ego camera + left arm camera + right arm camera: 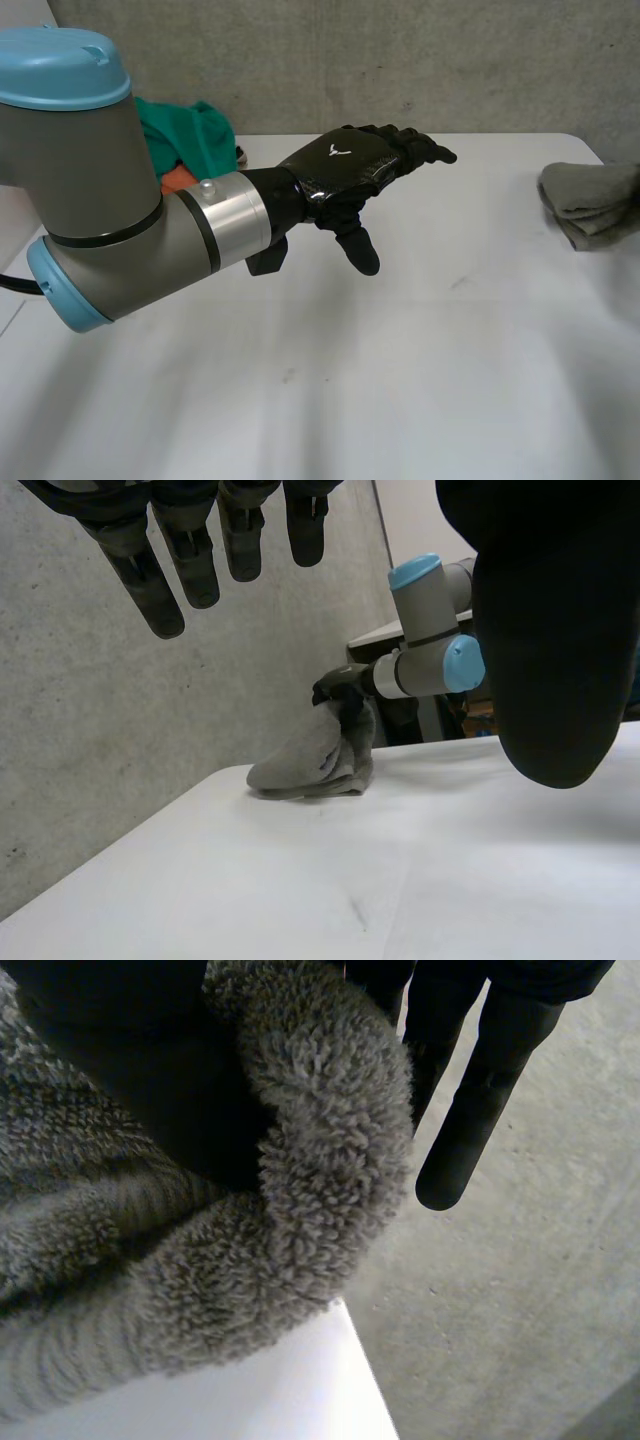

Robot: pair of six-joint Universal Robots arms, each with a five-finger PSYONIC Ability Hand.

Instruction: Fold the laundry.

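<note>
Your left robot hand point(345, 165) hovers over the desk point(400, 380), fingers straight, holding nothing. The folded grey towel point(590, 200) sits at the desk's right edge, your right robot hand point(340, 690) on it; its grip I cannot tell. Leave it square before fetching the green pile point(190, 130).

More than three pieces of laundry on one white counter point(400, 380), among them one grey towel point(592, 205), one green cloth point(190, 135), one orange cloth point(178, 178) (only a sliver shows). Two robot arms, left arm point(120, 230) and right arm point(425, 650).
</note>
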